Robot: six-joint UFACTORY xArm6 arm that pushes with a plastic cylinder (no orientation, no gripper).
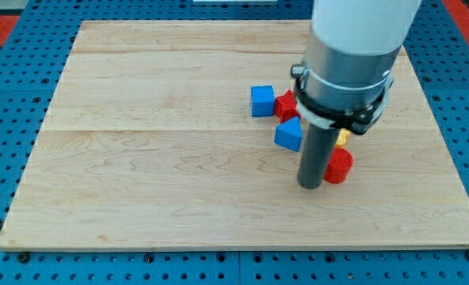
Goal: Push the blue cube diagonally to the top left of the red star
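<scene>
Five small blocks cluster on the wooden board [139, 158], all right of its centre. Farthest toward the view's left sits the blue cube [262, 101], touching or nearly touching the red star [286, 104], which lies at its three o'clock and is partly covered by the arm's collar. At about five o'clock from the cube, a little below the star, rests a second blue block [289, 134] with a sloped top, perhaps a wedge; its exact shape is hard to make out. Lower and further right stands a red cylinder [338, 165], and just above it a sliver of a yellow block [342, 138] peeks out beside the rod, too hidden to name its shape.

The arm [361, 32] comes down from the view's top, its wide pale body nearly vertical, ending in a dark clamp ring from which the straight dark rod drops. My tip [310, 187] stands on the board at roughly five o'clock from the blue cube, well clear of it, with the sloped blue block at its eleven o'clock and the red cylinder just beside it at its two o'clock, close enough that contact cannot be ruled out. With no jaws on this rod, nothing is held.

The board lies on a blue perforated table [5, 47].
</scene>
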